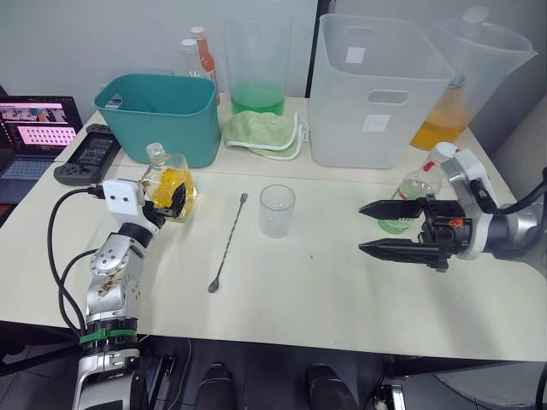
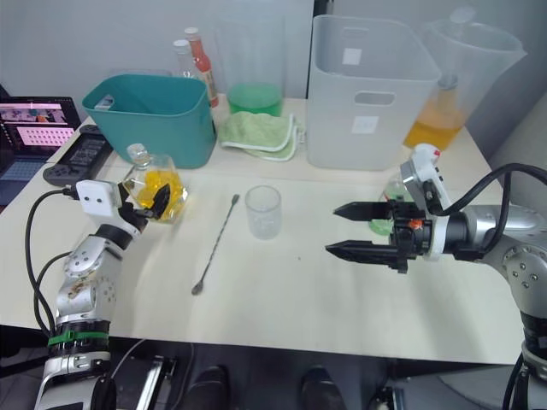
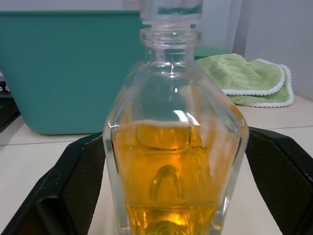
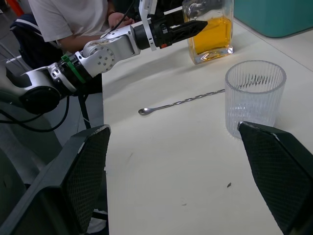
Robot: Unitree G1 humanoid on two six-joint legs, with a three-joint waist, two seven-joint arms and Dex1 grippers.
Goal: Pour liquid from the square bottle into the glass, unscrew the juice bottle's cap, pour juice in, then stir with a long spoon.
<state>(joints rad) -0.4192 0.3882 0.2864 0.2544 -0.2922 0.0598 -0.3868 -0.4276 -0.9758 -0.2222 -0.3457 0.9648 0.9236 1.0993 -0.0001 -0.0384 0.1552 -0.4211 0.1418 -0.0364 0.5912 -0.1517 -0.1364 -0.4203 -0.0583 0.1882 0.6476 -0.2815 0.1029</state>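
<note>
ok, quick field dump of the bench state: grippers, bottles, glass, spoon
left gripper: fingers either side of the squat square glass bottle with orange liquid; contact unclear
square bottle: upright on the table, clear stopper in
right gripper: open, empty, pointing toward the glass
small clear tumbler glass: upright, empty, table centre
slim juice bottle with green label: behind the right gripper, white cap on
long twisted metal spoon: flat on the table, between square bottle and glass
</note>
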